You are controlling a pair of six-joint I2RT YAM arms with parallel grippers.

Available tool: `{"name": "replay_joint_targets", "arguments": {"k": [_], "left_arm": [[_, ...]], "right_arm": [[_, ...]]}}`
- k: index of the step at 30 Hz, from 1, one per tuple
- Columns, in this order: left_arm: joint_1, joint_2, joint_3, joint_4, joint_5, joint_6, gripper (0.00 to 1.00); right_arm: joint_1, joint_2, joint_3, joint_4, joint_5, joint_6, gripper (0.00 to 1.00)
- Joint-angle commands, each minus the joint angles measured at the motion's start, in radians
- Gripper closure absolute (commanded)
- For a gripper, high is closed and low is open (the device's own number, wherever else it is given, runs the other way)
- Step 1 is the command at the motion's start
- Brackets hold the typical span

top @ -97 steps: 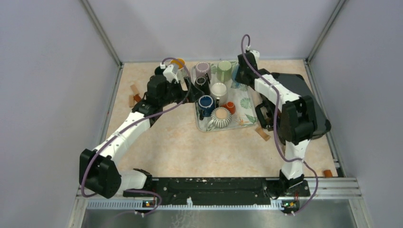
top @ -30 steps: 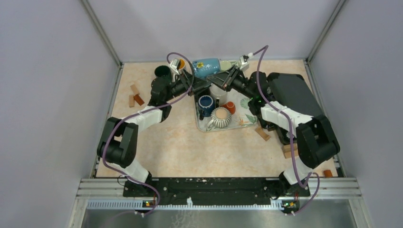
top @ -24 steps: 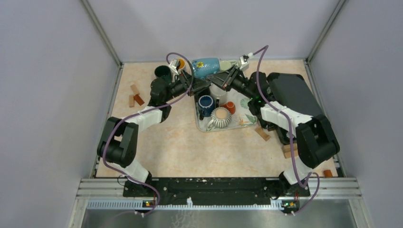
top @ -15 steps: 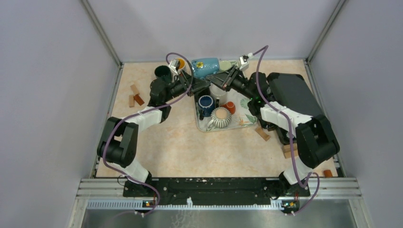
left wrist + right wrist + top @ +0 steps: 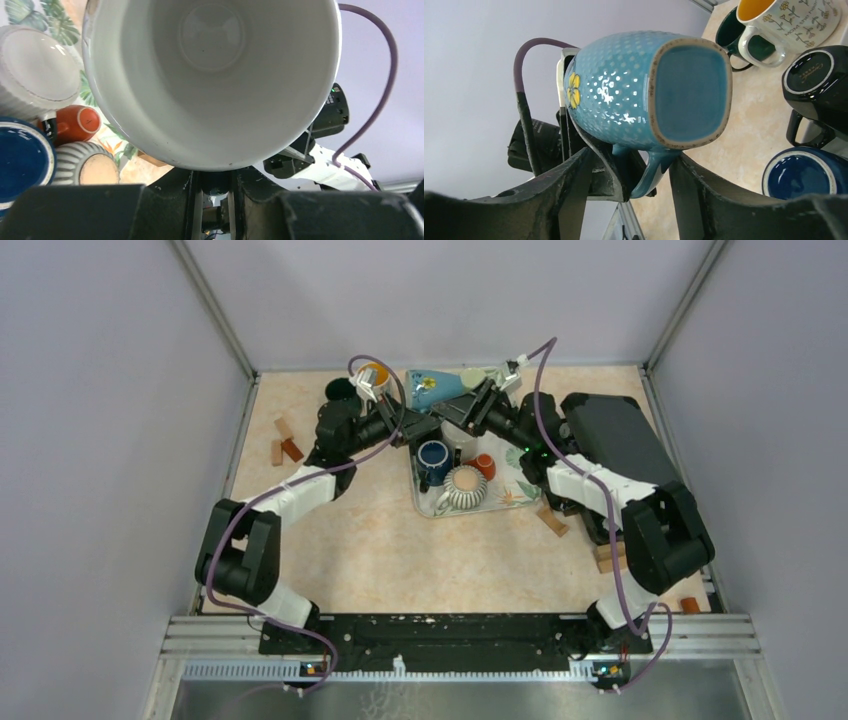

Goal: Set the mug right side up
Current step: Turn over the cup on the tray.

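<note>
– While the blue dotted ceramic mug with the yellow flower (image 5: pixel 434 387) hangs on its side in the air above the far end of the leaf-print tray (image 5: pixel 515 455), which end effector carries it?

– Left end effector (image 5: pixel 214 176): pressed together, pinching the mug by its handle. Right end effector (image 5: pixel 630 157): spread, with one finger on either side of the handle, close to the squared base. No grip is apparent there. The mouth faces the left arm and the base faces the right.

– Handling properties?

– By judgement: rigid glazed ceramic, fairly heavy for a handle pinch, brittle on impact. The glaze looks slick, though the dimpled outside should give some purchase. The handle is a suitable hold for swinging the mouth upward, but the body could pivot about it.

– Clearances?

– Tight at the back, where the grey rear wall (image 5: pixel 450 300) stands near the mug. Close below are a black mug (image 5: pixel 814 75), a navy mug (image 5: pixel 433 455), a ribbed white mug (image 5: pixel 465 487) and a small orange cup (image 5: pixel 484 466). To the left stand a dark green mug (image 5: pixel 734 35) and a white mug with a yellow inside (image 5: pixel 784 15). Open room lies on the beige desk (image 5: pixel 380 540), on the near side of the tray. The right fingers should clear the handle before rotation. Lower the mug slowly, base first.
</note>
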Motion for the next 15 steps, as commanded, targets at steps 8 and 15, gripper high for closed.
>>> {"name": "replay_joint_targets", "arguments": {"k": [8,15], "left_arm": [[0.024,-0.119,0.111,-0.238,-0.111,0.273,1.0],[0.084,-0.197,0.168,-0.503,-0.204,0.455,1.0]], "right_arm": [[0.011,-0.103,0.003,-0.138,0.083,-0.146,0.18],[0.011,-0.192,0.034,-0.436,0.182,-0.293,0.01]]}}
